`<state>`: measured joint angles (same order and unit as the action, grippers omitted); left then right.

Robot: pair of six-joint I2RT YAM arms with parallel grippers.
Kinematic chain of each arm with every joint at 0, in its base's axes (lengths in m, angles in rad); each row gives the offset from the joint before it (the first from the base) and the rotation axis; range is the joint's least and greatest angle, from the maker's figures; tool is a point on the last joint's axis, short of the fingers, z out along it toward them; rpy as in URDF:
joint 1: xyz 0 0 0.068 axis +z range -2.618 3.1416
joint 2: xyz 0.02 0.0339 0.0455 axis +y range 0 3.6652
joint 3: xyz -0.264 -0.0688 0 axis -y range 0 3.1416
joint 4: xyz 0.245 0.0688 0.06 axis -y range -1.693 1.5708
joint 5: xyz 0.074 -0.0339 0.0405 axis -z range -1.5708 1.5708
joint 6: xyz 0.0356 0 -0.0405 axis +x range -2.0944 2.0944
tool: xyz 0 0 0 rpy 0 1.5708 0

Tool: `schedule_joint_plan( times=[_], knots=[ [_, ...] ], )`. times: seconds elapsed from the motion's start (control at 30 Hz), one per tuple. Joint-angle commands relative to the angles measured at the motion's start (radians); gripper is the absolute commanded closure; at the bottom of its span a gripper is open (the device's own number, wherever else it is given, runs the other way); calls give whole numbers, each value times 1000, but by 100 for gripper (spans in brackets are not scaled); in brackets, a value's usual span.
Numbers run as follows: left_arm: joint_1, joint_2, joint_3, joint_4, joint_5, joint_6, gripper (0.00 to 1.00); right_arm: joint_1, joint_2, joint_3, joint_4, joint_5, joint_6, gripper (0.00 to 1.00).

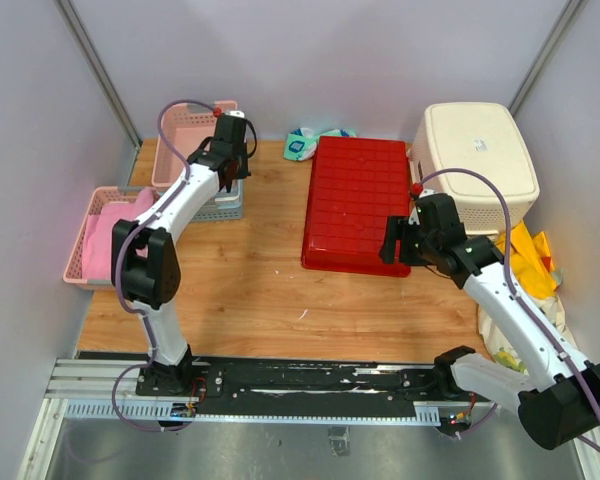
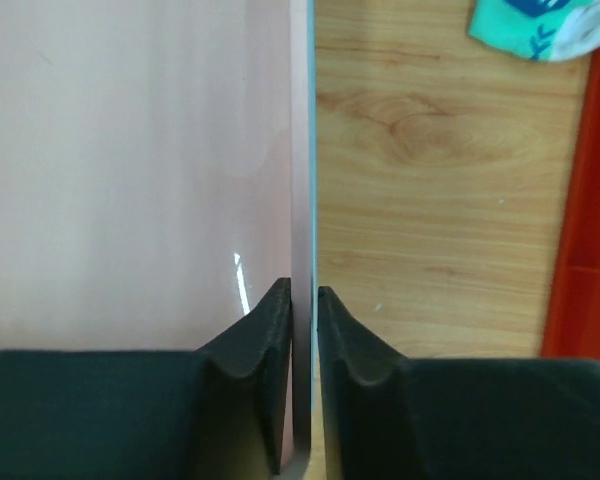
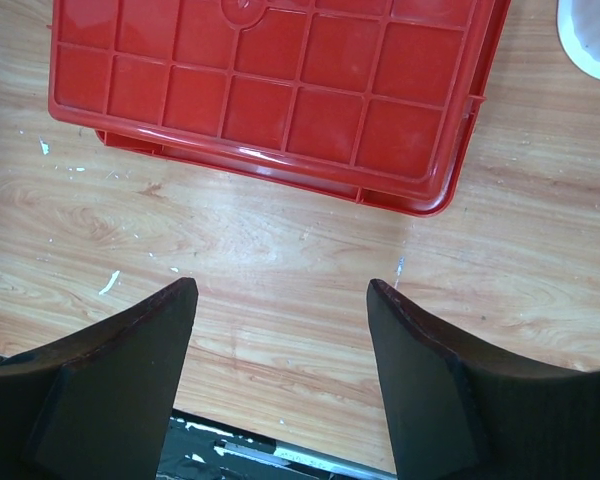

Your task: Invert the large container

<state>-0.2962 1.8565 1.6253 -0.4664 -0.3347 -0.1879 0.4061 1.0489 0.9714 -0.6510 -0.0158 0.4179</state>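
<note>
Shows red container (image 1: 355, 203) lying bottom-up on table (image 1: 250, 280), toward 1 o'clock from centre. Right hand (image 3: 280, 300) released, fingers spread, at container's 5 o'clock corner. Left hand (image 2: 302, 298) clenched on pink basket (image 1: 185, 140) wall, at 10 o'clock.

bright, even, diffuse light; soft faint shadows; small glare streak on pink basket wall (image 2: 130, 180).

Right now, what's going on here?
The left gripper is pinched shut on a wall of the pink basket at the back left. The right gripper hangs open over the table, holding nothing, by the near corner of the red crate, which lies with its ribbed underside up.
</note>
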Motion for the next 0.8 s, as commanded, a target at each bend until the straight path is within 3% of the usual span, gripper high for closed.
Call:
schedule_joint_plan(
  times=[0.0, 0.13, 0.43, 0.6, 0.77],
  knots=[
    [-1, -83, 56, 6, 15, 0, 86, 11, -24, 12, -20, 18, 2, 30],
    [-5, -153, 96, -25, 25, 18, 99, 11, -12, 12, -11, 5, 5, 30],
    [-24, -285, 227, -124, 61, 59, 100, 11, 13, 4, 15, -28, 20, 31],
    [-43, -409, 224, -151, 282, -38, 100, 11, 6, 12, 14, -17, 22, 32],
    [-50, -618, -2, -77, 604, -245, 100, 11, -45, 23, 9, 43, 32, 32]
  ],
)
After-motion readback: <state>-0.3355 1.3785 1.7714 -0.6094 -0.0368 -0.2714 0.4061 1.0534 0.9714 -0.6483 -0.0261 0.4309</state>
